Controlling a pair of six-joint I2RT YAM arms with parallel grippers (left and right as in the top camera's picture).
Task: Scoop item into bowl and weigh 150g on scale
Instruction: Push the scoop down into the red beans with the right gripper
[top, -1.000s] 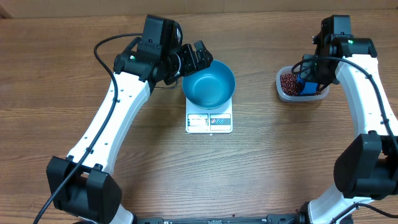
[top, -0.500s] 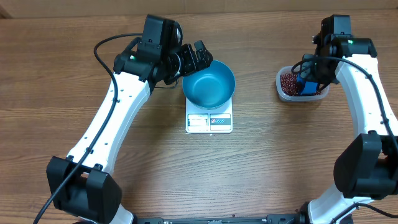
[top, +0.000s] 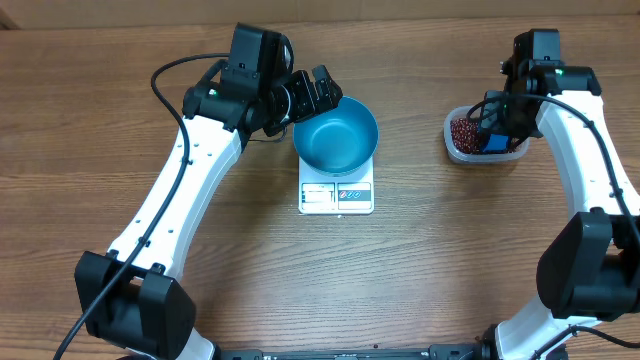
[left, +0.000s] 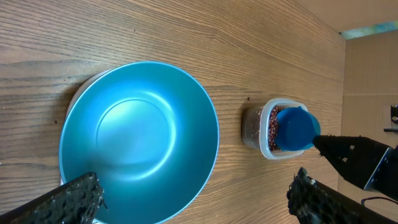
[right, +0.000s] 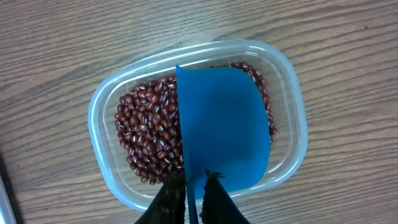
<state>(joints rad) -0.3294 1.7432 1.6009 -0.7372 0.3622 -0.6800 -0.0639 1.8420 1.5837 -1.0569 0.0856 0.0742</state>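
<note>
The counter (top: 450, 260) is a broad wood-grain top, brown with darker streaks running left to right, and along its far edge a plain tan panel (top: 400, 8) closes off the room. Near the middle stands the white scale (top: 336, 194), display toward the robot, with the blue bowl (top: 336, 134) set on top of it; the bowl's smooth inside shows bare. The left gripper (top: 318, 90) hangs at the bowl's far-left rim with its jaws spread wide and nothing in them. Well apart to the right sits a clear plastic tub (right: 289, 81) holding the dark red-brown beans (right: 146, 134). The right gripper (right: 196, 186) is pinched tight on the thin handle of a blue scoop (right: 221, 124), whose blade lies inside the tub over the beans' right half.
</note>
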